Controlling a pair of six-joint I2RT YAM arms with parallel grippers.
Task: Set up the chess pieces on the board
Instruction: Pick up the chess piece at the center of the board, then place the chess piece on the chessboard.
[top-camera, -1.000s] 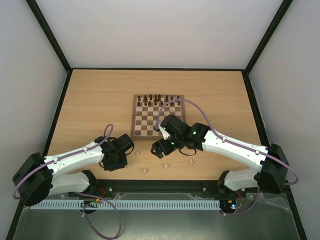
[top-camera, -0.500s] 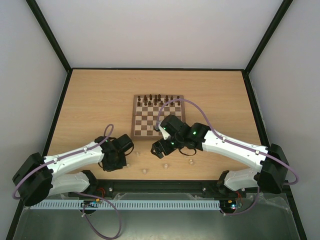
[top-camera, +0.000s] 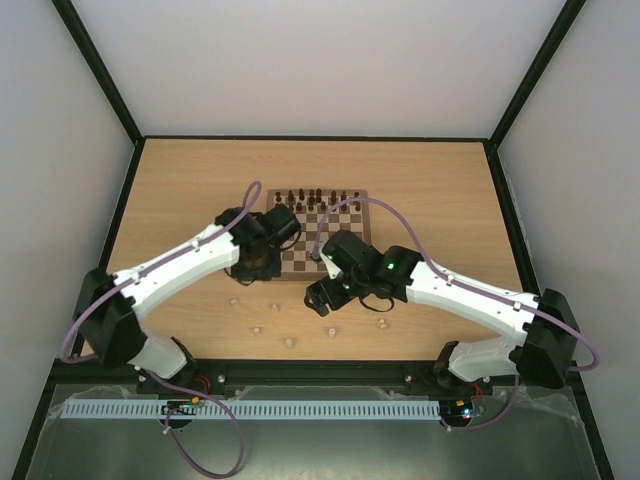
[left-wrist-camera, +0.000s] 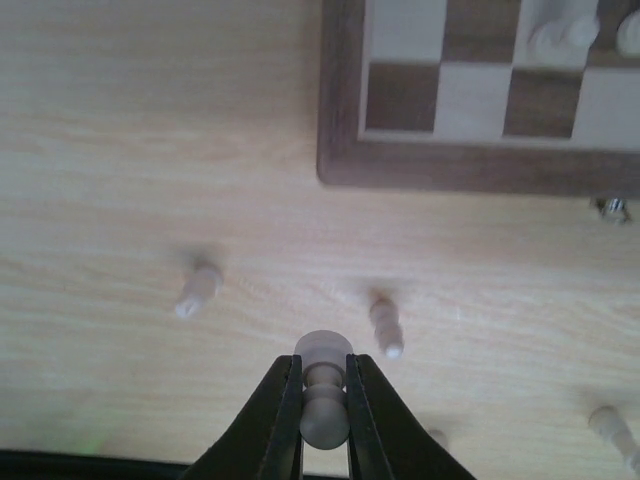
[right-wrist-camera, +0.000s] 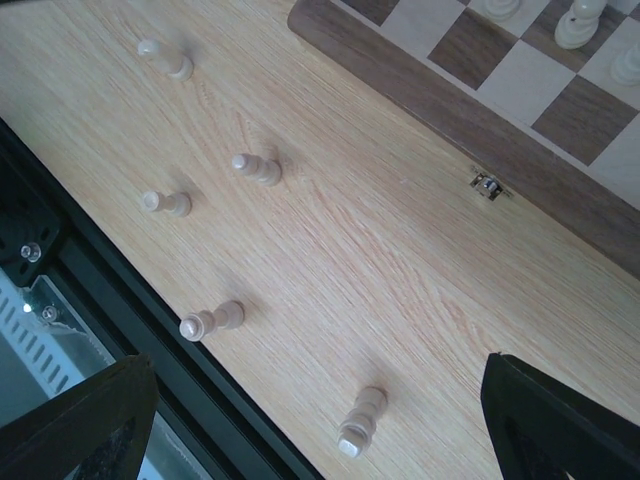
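My left gripper (left-wrist-camera: 323, 362) is shut on a pale beige pawn (left-wrist-camera: 325, 395), held above the table just short of the board's near left corner (left-wrist-camera: 340, 170). In the top view that gripper (top-camera: 258, 262) hangs beside the board (top-camera: 300, 262). My right gripper (right-wrist-camera: 318, 365) stands wide open over the table in front of the board (right-wrist-camera: 420, 95), nothing between its fingers. Loose pale chess pieces lie below it: one (right-wrist-camera: 362, 418) close by, others (right-wrist-camera: 212, 320) (right-wrist-camera: 258, 167) further off. Two more lie ahead of the left gripper (left-wrist-camera: 198, 288) (left-wrist-camera: 385, 325).
Dark pieces (top-camera: 315, 196) line the board's far rows; a few pale ones (left-wrist-camera: 560, 35) stand on its near rows. The board's latch (right-wrist-camera: 487, 185) faces the arms. The black table edge (right-wrist-camera: 120, 300) runs close behind the loose pieces.
The left gripper closed on a pawn at the near left of the table and has carried it up and forward to the board's near left corner. The right arm has not moved.
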